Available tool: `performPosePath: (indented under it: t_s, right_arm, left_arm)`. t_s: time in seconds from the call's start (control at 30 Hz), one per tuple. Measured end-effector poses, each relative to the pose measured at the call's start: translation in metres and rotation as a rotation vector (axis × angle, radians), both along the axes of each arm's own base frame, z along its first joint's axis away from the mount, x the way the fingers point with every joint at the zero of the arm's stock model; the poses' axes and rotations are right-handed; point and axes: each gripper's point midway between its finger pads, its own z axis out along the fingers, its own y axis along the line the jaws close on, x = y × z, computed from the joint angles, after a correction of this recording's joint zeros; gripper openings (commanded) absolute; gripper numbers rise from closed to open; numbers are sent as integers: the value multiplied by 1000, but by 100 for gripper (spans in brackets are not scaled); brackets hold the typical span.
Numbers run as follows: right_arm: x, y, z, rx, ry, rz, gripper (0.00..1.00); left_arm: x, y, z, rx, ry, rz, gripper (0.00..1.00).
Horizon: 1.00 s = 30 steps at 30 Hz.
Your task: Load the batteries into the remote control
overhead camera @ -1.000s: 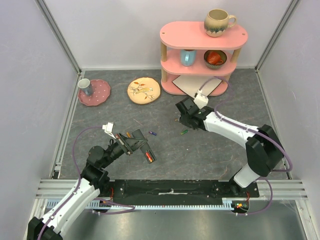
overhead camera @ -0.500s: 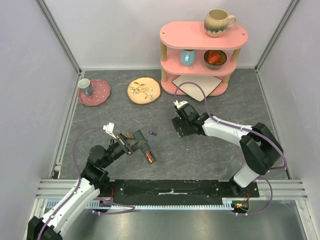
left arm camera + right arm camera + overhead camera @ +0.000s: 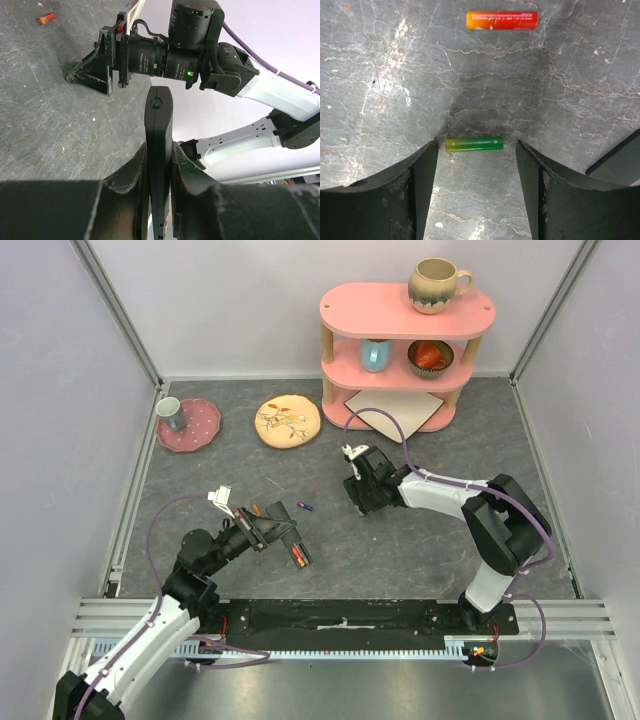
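My left gripper [image 3: 262, 528] is shut on the remote control [image 3: 287, 537], a slim black bar held above the mat; in the left wrist view the remote control [image 3: 158, 125] stands edge-on between the fingers [image 3: 131, 172]. A red battery [image 3: 297, 555] shows at the remote's near end and an orange one [image 3: 258, 508] by its far end. A purple battery [image 3: 306, 507] lies on the mat. My right gripper [image 3: 476, 150] is open and low over a green battery [image 3: 474, 144], which lies crosswise between its fingertips. A red-orange battery [image 3: 502, 20] lies just beyond.
A pink shelf [image 3: 400, 315] with mugs and a bowl stands at the back right. A yellow plate [image 3: 288, 421] and a pink plate with a cup [image 3: 188, 424] lie at the back left. A black edge [image 3: 620, 155] shows right of my right gripper.
My right gripper has turned and come down over the green battery, which the top view no longer shows. The left arm and the remote have stayed put.
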Motion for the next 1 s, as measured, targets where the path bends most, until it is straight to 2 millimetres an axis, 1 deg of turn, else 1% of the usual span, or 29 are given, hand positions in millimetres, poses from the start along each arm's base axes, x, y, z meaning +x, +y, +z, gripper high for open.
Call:
performPosePath:
  t_s: [0.27, 0.47, 0.6, 0.7, 0.73, 0.8, 0.83, 0.87, 0.93, 1.0]
  right_arm:
    - [7, 3, -2, 38, -1, 9, 65]
    - [8, 3, -2, 53, 7, 17, 66]
    - [8, 4, -2, 57, 12, 27, 65]
    - [7, 4, -3, 61, 15, 33, 60]
    - [7, 4, -3, 62, 14, 33, 56]
    - [8, 3, -3, 64, 13, 31, 52]
    - [9, 2, -3, 65, 12, 28, 45]
    - [9, 1, -3, 68, 13, 24, 41]
    - [10, 0, -2, 75, 13, 19, 38]
    - [11, -1, -2, 89, 14, 3, 37]
  left_arm:
    - [0, 0, -1, 3, 5, 0, 2]
    - [1, 0, -1, 3, 5, 6, 2]
    - [2, 1, -1, 3, 6, 10, 2]
    - [3, 1, -2, 3, 6, 15, 2]
    - [3, 1, -2, 3, 6, 16, 2]
    - [3, 1, -2, 3, 6, 17, 2]
    - [3, 1, -2, 4, 7, 17, 2]
    - [3, 1, -2, 4, 8, 17, 2]
    - [3, 1, -2, 4, 8, 17, 2]
    - [3, 1, -2, 4, 8, 17, 2]
